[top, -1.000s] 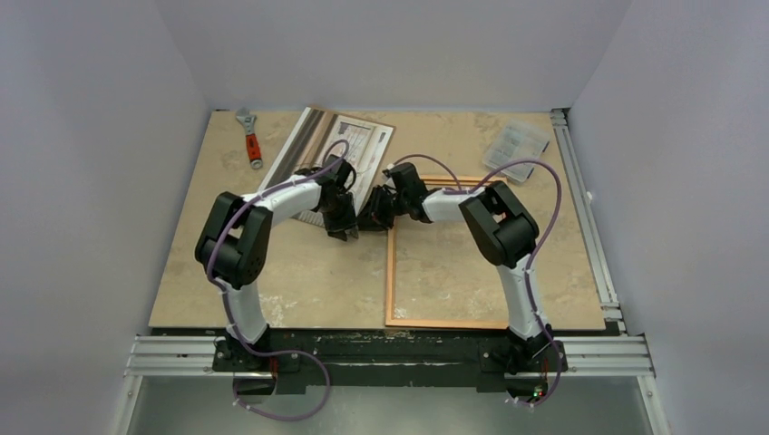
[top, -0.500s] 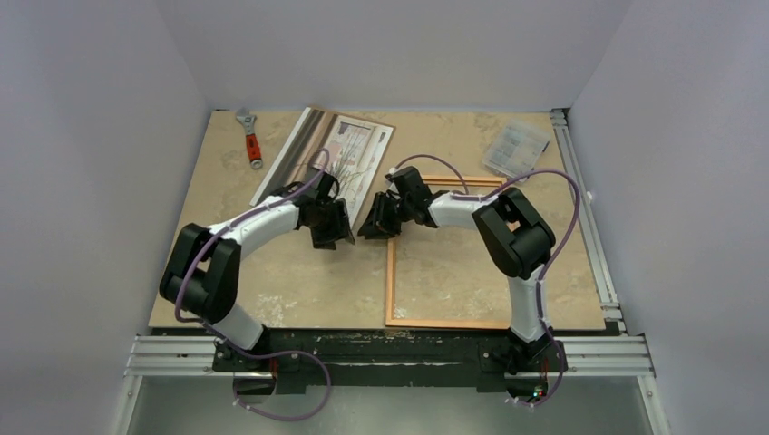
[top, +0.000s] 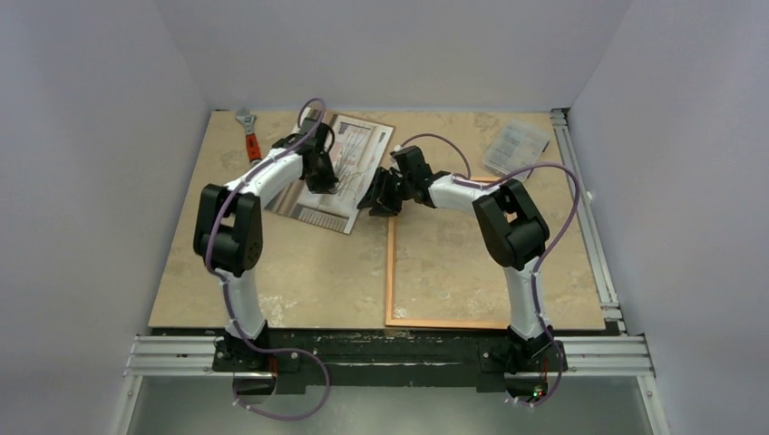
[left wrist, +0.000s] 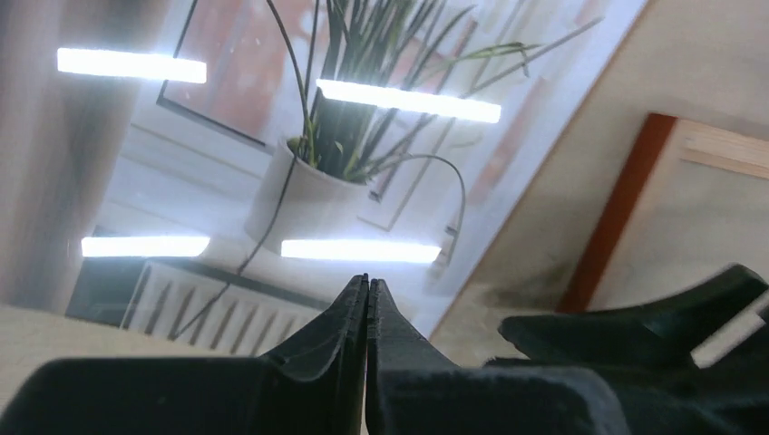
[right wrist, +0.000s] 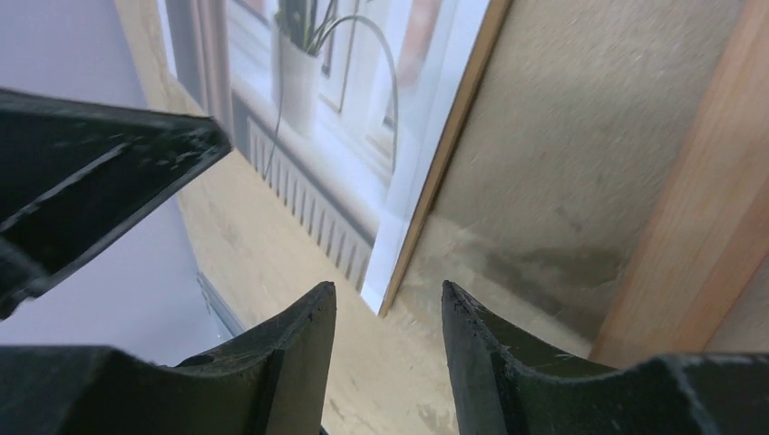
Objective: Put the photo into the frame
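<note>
While the photo [top: 361, 145] lies face-up at the far left of the desk [top: 299, 272], long axis slanting far-right to near-left, its near-right corner sits just beside the far-left corner of the frame [top: 391, 272]. Frame flat, long axis near-far. Left gripper [top: 326, 178] closed, empty, arm bent over the print. Right gripper [top: 379, 201] half-open, empty, above the gap between print and frame.

Glare bars streak photo [left wrist: 299, 204] — blurred.

The left pincer [left wrist: 366, 283] has its two black tips pressed flat together, nothing visible between them. Beneath it lies the photo [left wrist: 299, 181] — white pot, grassy plant, bright bars of glare across it. Right of its edge is bare tabletop [left wrist: 635, 82], then a corner of the frame [left wrist: 622, 204].
</note>
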Controlling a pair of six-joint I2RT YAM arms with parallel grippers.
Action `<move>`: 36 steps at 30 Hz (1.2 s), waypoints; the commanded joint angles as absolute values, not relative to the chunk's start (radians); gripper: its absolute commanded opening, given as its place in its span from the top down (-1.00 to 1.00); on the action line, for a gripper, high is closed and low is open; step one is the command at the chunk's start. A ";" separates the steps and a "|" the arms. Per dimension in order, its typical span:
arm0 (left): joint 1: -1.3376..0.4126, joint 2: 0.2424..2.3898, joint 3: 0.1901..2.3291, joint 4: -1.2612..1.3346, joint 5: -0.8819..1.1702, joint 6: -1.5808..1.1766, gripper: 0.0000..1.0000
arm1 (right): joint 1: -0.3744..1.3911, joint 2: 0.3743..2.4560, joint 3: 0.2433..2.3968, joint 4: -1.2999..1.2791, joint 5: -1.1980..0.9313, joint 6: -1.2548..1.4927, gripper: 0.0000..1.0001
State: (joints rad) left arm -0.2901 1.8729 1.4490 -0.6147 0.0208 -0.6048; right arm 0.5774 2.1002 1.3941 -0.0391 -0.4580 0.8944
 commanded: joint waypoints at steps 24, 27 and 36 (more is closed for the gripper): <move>-0.434 2.156 1.535 -0.984 -0.056 -0.568 1.00 | 0.600 2.184 1.443 -0.180 -0.403 0.858 0.23; -0.451 2.172 1.496 -0.965 -0.043 -0.577 1.00 | 0.617 2.198 1.464 -0.190 -0.403 0.860 0.30; -0.489 2.116 1.326 -0.824 0.020 -0.630 1.00 | 0.637 2.220 1.482 -0.196 -0.379 0.863 0.38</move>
